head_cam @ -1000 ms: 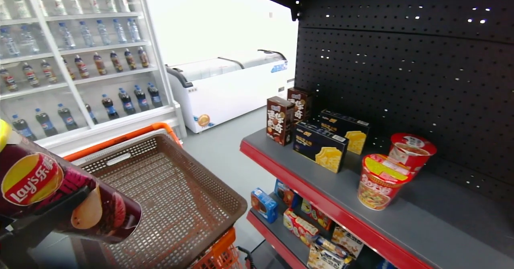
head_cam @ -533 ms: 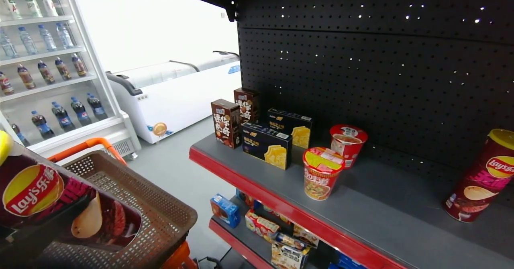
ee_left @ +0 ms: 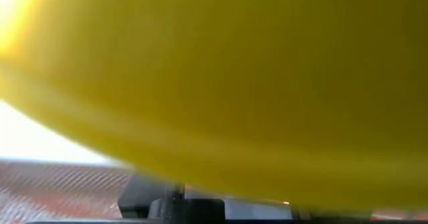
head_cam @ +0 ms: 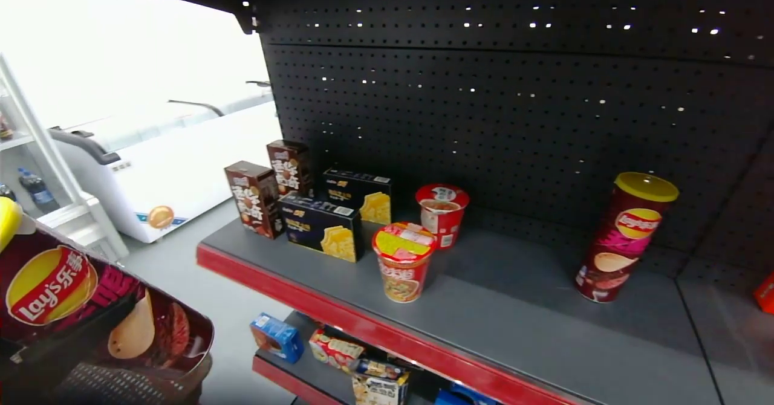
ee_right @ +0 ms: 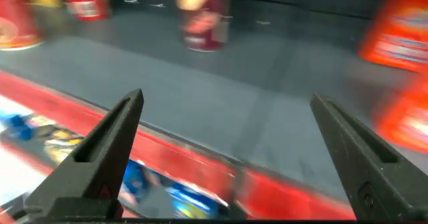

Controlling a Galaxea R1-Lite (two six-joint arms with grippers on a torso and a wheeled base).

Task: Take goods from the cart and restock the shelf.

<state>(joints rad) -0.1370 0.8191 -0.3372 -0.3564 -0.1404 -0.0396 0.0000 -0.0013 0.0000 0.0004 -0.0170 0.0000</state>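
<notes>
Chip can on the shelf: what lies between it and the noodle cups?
Nothing; the head view shows bare shelf between chip can and noodle cups.

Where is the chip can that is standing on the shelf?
In the head view, the chip can stands upright on the right part of the grey shelf, close to the pegboard back, well to the right of the two noodle cups.

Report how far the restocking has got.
Done: one chip can stands upright on the shelf, right of the cup noodles. In hand: the left gripper holds a second chip can, short of the shelf. The right gripper is open and empty. Left: shelving that can.
</notes>
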